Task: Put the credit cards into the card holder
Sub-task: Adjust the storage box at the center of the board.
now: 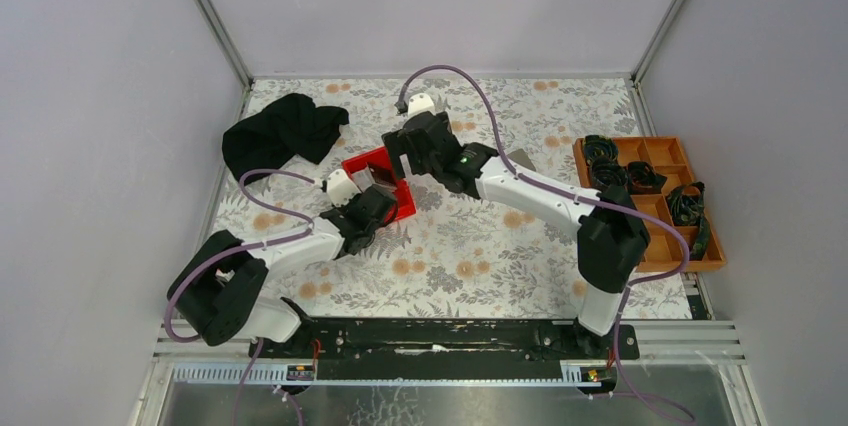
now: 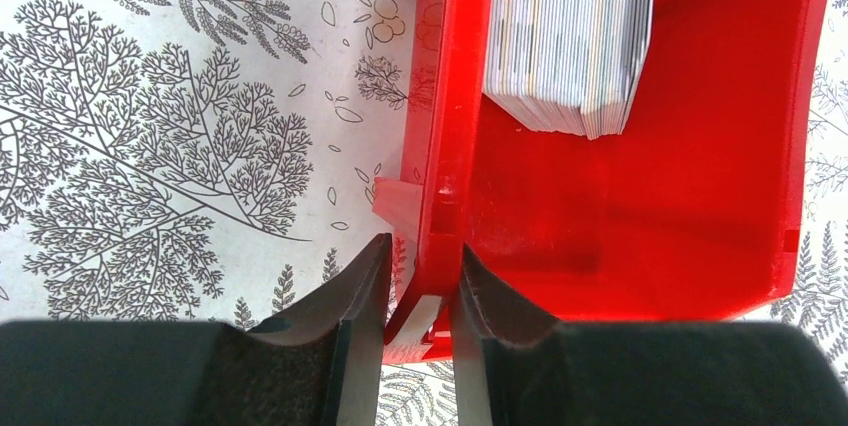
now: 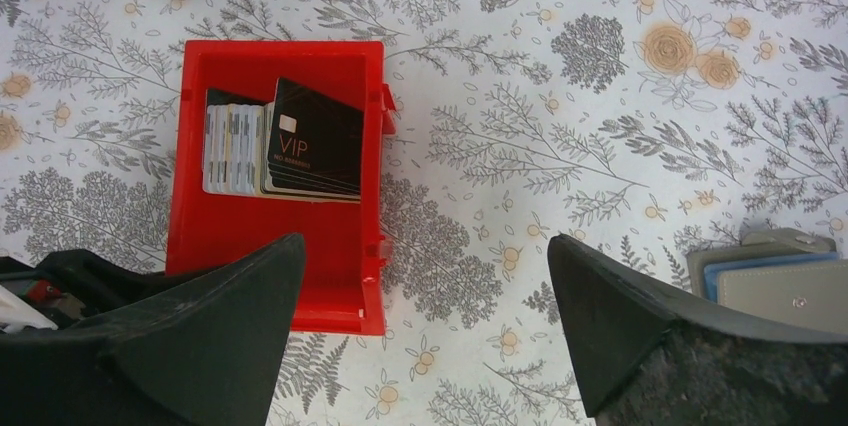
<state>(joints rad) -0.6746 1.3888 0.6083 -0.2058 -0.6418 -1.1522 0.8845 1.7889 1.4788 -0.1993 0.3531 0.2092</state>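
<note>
With your left gripper pinching the bin wall and your right gripper wide open and empty above the table, the cards stand stacked loose in the bin, the holder well apart, so a blunt dip could topple the stack.

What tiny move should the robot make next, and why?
Probably bring the right fingers across over the bin and down toward the cards. Those fingers are wide open and empty, off to one side of the stack, while the left fingers pinch the bin's wall, which should keep it steady.
</note>
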